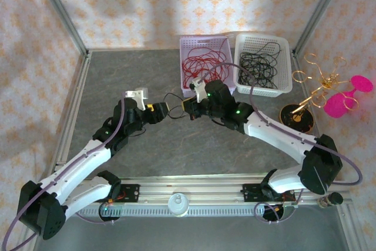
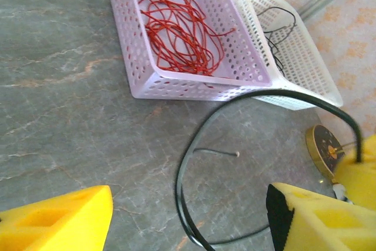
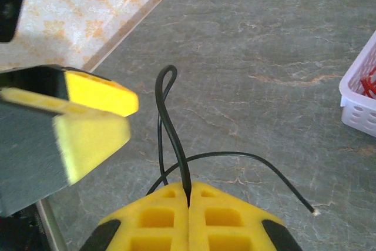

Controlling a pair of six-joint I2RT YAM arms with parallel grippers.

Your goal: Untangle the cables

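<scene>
A single black cable (image 1: 172, 99) loops above the grey table between my two grippers. My right gripper (image 3: 188, 198) is shut on this black cable (image 3: 170, 121), which rises in a narrow loop from between the yellow fingertips. One bare end lies on the table. My left gripper (image 2: 188, 221) is open, its yellow fingers (image 2: 59, 221) wide apart on either side of the cable's curve (image 2: 182, 186), not touching it. In the top view the left gripper (image 1: 166, 110) faces the right gripper (image 1: 187, 107) closely. Red cables (image 2: 176, 27) lie in a lavender basket (image 2: 135, 51). More black cables (image 1: 258, 66) lie in a white basket (image 1: 286, 80).
The two baskets stand side by side at the back of the table, just behind the right gripper. A gold wire stand (image 1: 320, 86) with pink discs sits on a round black base (image 1: 296, 116) at the right. Open grey tabletop lies left and in front.
</scene>
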